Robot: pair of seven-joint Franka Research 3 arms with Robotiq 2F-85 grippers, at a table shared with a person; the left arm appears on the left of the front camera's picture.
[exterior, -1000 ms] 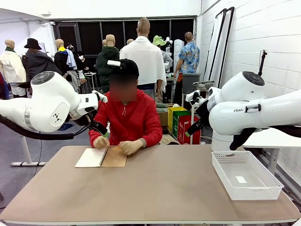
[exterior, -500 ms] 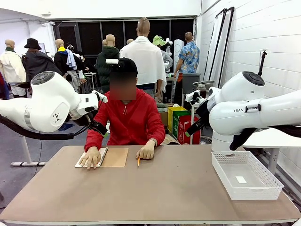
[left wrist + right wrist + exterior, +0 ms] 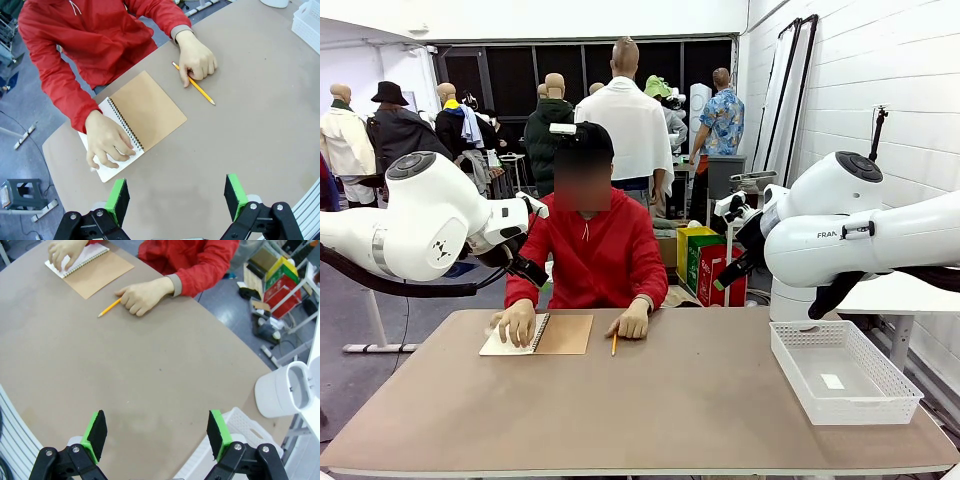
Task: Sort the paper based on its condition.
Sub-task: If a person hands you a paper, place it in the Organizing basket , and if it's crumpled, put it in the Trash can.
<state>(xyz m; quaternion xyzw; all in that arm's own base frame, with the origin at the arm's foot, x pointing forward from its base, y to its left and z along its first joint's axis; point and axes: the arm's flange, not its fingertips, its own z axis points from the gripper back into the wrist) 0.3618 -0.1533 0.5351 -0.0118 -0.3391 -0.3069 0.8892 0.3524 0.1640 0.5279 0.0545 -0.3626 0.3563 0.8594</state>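
Note:
Loose paper is out of view. A spiral notebook (image 3: 563, 334) with a brown cover lies open at the table's far side. The person's hand (image 3: 515, 322) rests with bent fingers on its white page (image 3: 109, 172). Their other hand (image 3: 632, 322) lies beside a yellow pencil (image 3: 614, 343). My left gripper (image 3: 175, 187) hangs open high above the table, short of the notebook (image 3: 150, 112), with nothing between its green pads. My right gripper (image 3: 156, 417) is open too, above bare tabletop, with the notebook (image 3: 97, 272) and pencil (image 3: 110, 307) far ahead of it.
A white mesh basket (image 3: 800, 385) stands at the table's right side, with a small white patch on its floor; its corner (image 3: 245, 427) shows by my right gripper. The tan table (image 3: 650, 410) is bare in the middle and at the front.
The person's hands left the notebook's middle. One now rests with bent fingers on the white page; the other put the pencil down and rests beside it. Neither arm has moved.

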